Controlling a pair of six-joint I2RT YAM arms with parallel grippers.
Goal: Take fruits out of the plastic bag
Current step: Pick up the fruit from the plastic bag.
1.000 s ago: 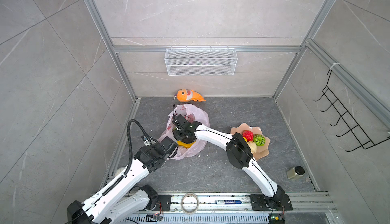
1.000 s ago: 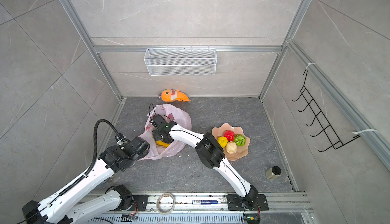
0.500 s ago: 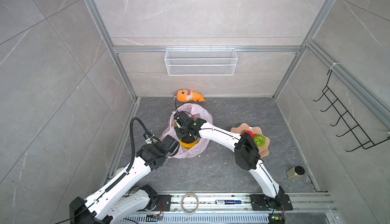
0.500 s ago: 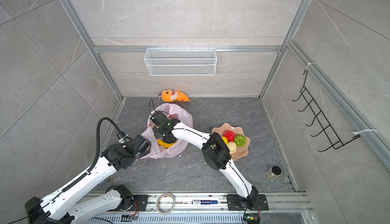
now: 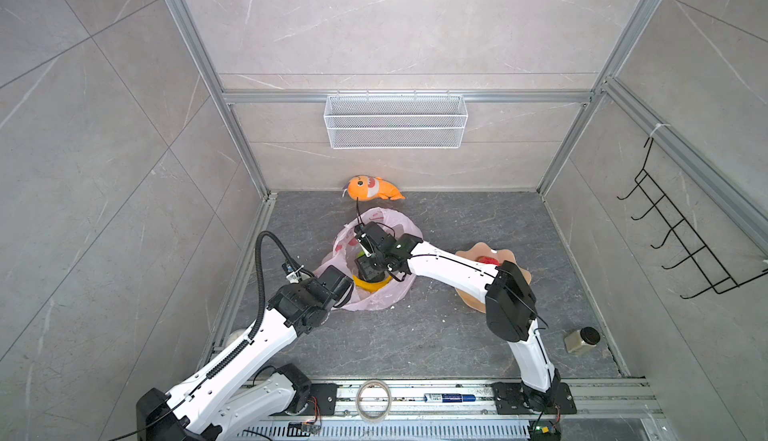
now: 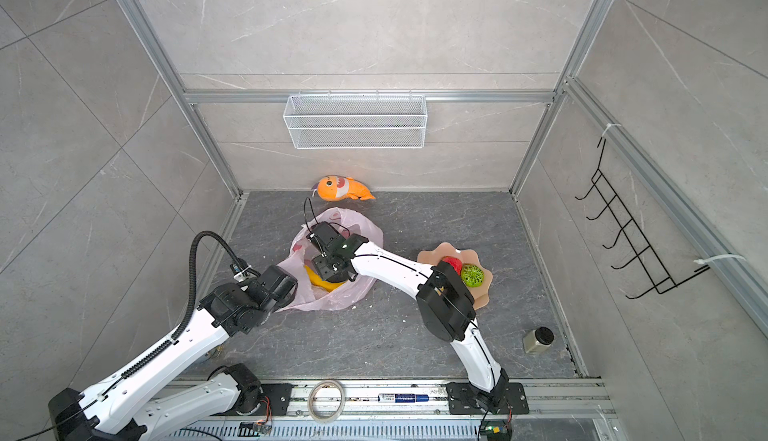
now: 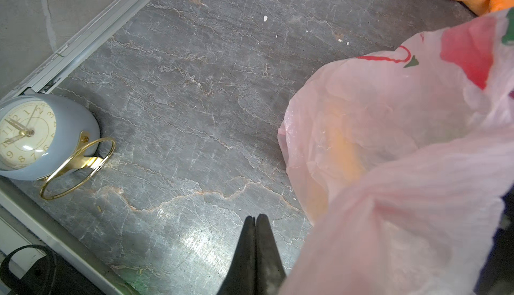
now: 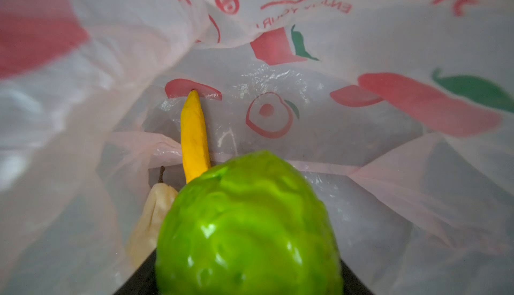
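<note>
The pink plastic bag (image 5: 376, 298) (image 6: 332, 301) lies open on the floor. My right gripper (image 8: 244, 285) reaches into it from above and is shut on a bumpy green fruit (image 8: 247, 224), which hides the fingertips. A yellow banana (image 8: 194, 137) (image 5: 372, 285) and a beige pear (image 8: 151, 224) lie in the bag under it. My left gripper (image 7: 254, 220) (image 5: 343, 289) is shut at the bag's near left edge. Bag plastic (image 7: 389, 168) lies against its side, with nothing showing between the tips. A red fruit (image 6: 453, 263) and a green one (image 6: 472, 275) sit on the peach plate (image 6: 484, 297).
An orange plush shark (image 5: 372, 188) lies by the back wall. A grey clock (image 7: 41, 137) stands in the near left corner. A small jar (image 5: 582, 339) stands near right. A tape roll (image 5: 374, 400) and a pen (image 5: 449, 397) rest on the front rail. A wire basket (image 5: 395, 121) hangs on the back wall.
The right arm has shifted to the right with its gripper still in the bag, and its elbow now covers more of the plate. The left arm has barely moved.
</note>
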